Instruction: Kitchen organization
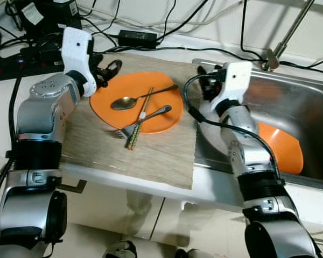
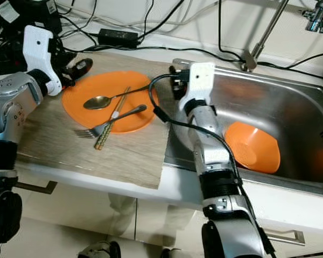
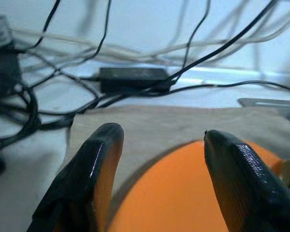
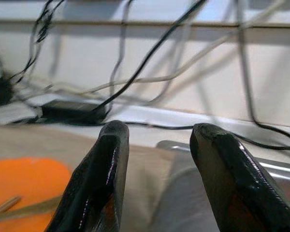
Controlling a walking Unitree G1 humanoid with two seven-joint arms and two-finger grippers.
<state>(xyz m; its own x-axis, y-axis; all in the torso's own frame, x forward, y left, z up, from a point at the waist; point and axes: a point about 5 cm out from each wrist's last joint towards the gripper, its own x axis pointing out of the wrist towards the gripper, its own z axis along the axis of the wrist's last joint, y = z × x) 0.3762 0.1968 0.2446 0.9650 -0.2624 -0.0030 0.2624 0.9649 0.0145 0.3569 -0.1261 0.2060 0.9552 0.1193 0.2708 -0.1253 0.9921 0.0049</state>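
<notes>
Left gripper [image 3: 157, 159] spread over the plate's [image 1: 118, 88] far rim; right gripper [image 4: 157, 159] spread at the sink's [image 2: 290, 107] far-left corner.

Spoon [image 1: 126, 102], fork [image 1: 142, 122] and chopsticks [image 1: 139, 119] cross the orange plate right of the left gripper, on a mat [image 1: 151, 156]. An orange bowl [image 2: 253, 146] tilts in the sink. No writing is legible.
</notes>
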